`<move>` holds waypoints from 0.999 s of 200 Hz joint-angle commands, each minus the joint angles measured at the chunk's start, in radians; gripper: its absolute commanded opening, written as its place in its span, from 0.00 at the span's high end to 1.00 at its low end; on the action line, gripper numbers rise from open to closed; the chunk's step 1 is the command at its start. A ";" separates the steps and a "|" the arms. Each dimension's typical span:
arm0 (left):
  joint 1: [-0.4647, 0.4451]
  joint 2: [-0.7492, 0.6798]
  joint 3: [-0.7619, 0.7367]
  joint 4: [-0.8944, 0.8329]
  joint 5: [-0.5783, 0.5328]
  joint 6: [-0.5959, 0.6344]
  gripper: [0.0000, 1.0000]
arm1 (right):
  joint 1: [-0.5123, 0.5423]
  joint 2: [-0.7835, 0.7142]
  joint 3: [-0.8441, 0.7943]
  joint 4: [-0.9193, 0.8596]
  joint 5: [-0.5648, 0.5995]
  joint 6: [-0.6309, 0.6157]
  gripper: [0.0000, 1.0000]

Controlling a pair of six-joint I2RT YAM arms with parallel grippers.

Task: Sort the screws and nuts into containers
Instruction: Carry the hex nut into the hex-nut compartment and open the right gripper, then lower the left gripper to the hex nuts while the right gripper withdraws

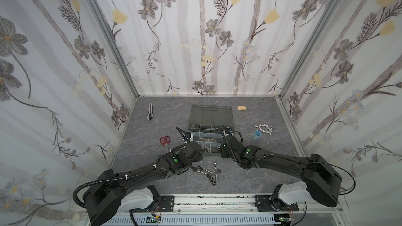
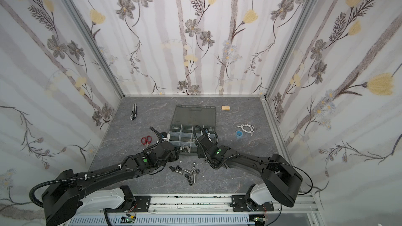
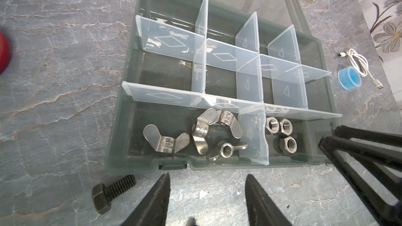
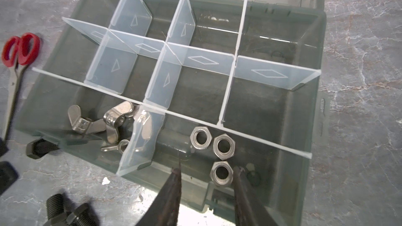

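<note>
The silver hex nut (image 4: pixel 221 173) lies flat, bore up, on the floor of the near-right compartment (image 4: pixel 272 159) of the organizer case (image 4: pixel 313 40), just beside two matching hex nuts (image 4: pixel 201 138). It is bright, six-sided and threaded through.

My right hand (image 4: pixel 207 169) straddles it with the jaws parted wider than the nut, so I judge it released. Procedure: open fully before lifting, then rise straight up so that neither finger drags the nut or clips the pale divider (image 4: pixel 139 140) on the left.

Wing nuts (image 3: pixel 166 141) fill the compartment beyond that divider. My left hand (image 3: pixel 207 176) hovers open and empty over the table (image 3: pixel 65 83) just near of the case, with a black bolt (image 3: pixel 111 192) close by. The unsorted bolts and nuts (image 1: pixel 208 172) lie loose on the table, nearer me.
</note>
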 commanded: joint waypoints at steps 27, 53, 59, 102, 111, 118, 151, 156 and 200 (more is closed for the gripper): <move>-0.016 0.024 0.023 0.026 -0.005 -0.002 0.42 | 0.000 -0.038 -0.004 0.016 0.009 0.017 0.59; -0.025 0.033 0.028 0.027 -0.004 -0.002 0.42 | 0.002 -0.054 -0.004 0.009 0.010 0.021 0.59; -0.028 0.034 0.028 0.028 -0.002 -0.004 0.42 | 0.002 -0.057 -0.004 0.011 0.006 0.021 0.59; -0.067 0.063 0.034 0.032 0.001 -0.026 0.42 | 0.010 -0.095 -0.052 0.016 0.002 0.022 0.59; -0.077 0.067 0.038 0.032 -0.003 -0.029 0.42 | 0.011 -0.103 -0.058 0.018 0.002 0.022 0.59; -0.082 0.066 0.042 0.033 -0.005 -0.032 0.42 | 0.009 -0.108 -0.060 0.017 0.003 0.022 0.59; -0.106 0.093 0.051 0.034 -0.009 -0.039 0.42 | 0.015 -0.125 -0.065 0.006 0.003 0.025 0.59; -0.109 0.095 0.051 0.035 -0.009 -0.041 0.42 | 0.017 -0.129 -0.066 0.001 0.003 0.026 0.59; -0.138 0.120 0.059 0.036 -0.008 -0.052 0.42 | 0.018 -0.174 -0.084 -0.007 0.020 0.033 0.58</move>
